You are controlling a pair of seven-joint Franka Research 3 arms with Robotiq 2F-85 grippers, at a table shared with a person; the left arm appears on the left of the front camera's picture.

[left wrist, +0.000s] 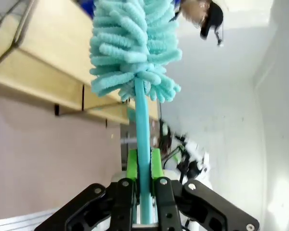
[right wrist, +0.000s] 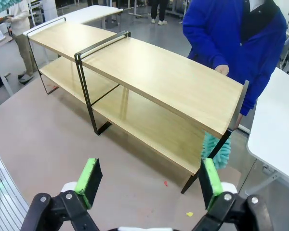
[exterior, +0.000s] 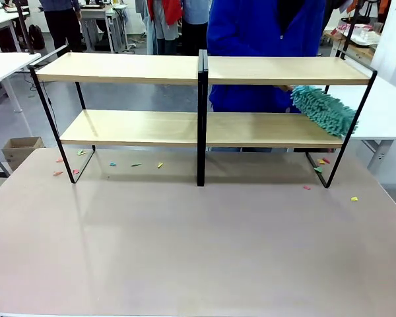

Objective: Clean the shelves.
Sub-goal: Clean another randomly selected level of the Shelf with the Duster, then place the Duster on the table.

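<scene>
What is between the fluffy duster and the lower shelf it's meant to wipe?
Nothing visible. The duster, clamped in the left gripper, is held up in the air, away from the lower shelf. The board's surface looks bare.

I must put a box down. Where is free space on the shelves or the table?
The top board is bare from end to end. The lower board is bare left of the centre post; another duster is at its right end. The table is bare in front; paper scraps lie under the rack.
</scene>
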